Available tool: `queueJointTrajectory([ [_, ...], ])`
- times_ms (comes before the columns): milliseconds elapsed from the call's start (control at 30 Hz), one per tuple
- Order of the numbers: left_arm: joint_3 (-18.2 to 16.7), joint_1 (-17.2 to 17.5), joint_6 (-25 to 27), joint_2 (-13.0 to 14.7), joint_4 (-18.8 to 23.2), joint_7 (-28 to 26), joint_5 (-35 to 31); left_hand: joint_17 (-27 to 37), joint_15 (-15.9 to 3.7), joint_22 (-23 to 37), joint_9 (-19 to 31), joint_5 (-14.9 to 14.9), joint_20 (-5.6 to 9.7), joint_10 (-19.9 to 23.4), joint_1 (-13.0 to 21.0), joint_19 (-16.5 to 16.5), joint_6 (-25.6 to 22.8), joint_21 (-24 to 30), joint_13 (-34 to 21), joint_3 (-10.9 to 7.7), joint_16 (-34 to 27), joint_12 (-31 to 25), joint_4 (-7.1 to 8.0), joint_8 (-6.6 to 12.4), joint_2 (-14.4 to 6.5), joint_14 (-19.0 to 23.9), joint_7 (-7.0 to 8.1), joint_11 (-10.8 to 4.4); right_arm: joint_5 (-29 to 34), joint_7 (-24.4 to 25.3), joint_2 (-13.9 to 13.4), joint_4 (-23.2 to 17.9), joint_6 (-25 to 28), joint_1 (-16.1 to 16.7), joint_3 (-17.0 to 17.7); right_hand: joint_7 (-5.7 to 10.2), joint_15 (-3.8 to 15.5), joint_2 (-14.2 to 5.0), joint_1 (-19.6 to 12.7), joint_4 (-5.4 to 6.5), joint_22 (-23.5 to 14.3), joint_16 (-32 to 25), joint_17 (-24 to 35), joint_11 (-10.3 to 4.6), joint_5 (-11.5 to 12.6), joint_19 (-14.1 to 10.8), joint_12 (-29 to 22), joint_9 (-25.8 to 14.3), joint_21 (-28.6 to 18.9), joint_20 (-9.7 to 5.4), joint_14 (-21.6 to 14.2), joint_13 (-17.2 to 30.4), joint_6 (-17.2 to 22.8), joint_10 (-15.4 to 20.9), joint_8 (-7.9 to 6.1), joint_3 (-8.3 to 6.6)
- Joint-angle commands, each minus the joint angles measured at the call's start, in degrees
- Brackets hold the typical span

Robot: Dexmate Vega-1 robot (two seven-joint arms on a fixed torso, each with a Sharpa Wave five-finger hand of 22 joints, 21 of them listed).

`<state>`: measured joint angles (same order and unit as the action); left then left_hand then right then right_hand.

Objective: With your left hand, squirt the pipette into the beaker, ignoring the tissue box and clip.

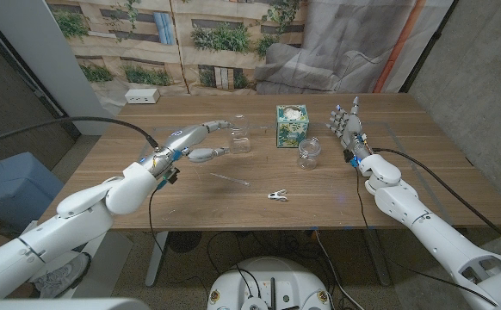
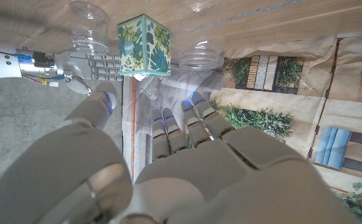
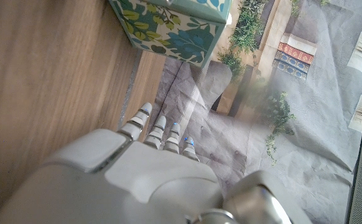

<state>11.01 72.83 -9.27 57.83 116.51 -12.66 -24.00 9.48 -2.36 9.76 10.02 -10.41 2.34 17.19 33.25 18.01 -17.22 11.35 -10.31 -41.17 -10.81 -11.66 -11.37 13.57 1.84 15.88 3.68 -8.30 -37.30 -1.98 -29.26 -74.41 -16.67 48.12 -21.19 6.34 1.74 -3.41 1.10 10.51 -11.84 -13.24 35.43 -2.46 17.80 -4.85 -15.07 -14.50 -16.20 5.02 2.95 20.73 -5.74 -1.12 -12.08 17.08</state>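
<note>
A thin clear pipette [image 1: 231,179] lies on the wooden table [image 1: 405,185], apart from both hands. My left hand [image 1: 206,143] hovers beyond it with fingers stretched out and holds nothing; its fingertips are close to a clear glass beaker [image 1: 240,138]. In the left wrist view my left hand [image 2: 187,162] reaches toward that beaker [image 2: 199,56]. A second clear jar [image 1: 309,152] stands right of the middle, also in the left wrist view [image 2: 88,31]. My right hand [image 1: 347,125] stands upright and open at the right, empty.
A green leaf-print tissue box [image 1: 291,127] stands between the two glass vessels, seen as well from both wrists [image 2: 145,46] [image 3: 175,25]. A small metal clip [image 1: 276,195] lies near the front middle. A white power strip [image 1: 143,96] sits at the far left edge.
</note>
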Motion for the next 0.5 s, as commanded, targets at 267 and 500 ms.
queueJointTrajectory([
  [267,5.02,-2.44,10.76,4.40,8.46,8.80,-11.67,0.21,-2.79,0.18,0.17,-0.45,-1.09,0.76,2.52,-0.61,-0.51,-0.43,-0.22,0.32,0.47,-0.10,0.17,-0.11,0.40,-0.23,0.52,-0.24,0.00,0.04,0.01,0.02,0.00,-0.02,-0.02,0.49,4.82,-3.35,0.00,-0.04,-0.31,-0.33,0.25,-0.36,0.27,-0.19,-0.15,-0.09,-0.31,-0.04,0.41,0.19,0.11,0.02,-0.39,0.44],
  [500,6.53,-4.15,12.35,5.45,9.63,11.96,-14.40,0.24,-2.05,0.21,0.15,-0.50,-1.53,1.21,4.15,-1.37,-1.09,-0.60,-0.26,0.64,0.77,-0.07,0.29,-0.17,0.77,-1.25,0.25,-0.19,-0.07,-0.18,-0.05,0.04,0.01,-0.03,-0.03,0.50,4.85,-3.32,0.00,-0.05,-0.30,-0.36,0.25,-0.40,0.26,-0.21,-0.10,-0.10,-0.32,-0.04,0.33,0.19,0.03,-0.12,-0.36,0.45],
])
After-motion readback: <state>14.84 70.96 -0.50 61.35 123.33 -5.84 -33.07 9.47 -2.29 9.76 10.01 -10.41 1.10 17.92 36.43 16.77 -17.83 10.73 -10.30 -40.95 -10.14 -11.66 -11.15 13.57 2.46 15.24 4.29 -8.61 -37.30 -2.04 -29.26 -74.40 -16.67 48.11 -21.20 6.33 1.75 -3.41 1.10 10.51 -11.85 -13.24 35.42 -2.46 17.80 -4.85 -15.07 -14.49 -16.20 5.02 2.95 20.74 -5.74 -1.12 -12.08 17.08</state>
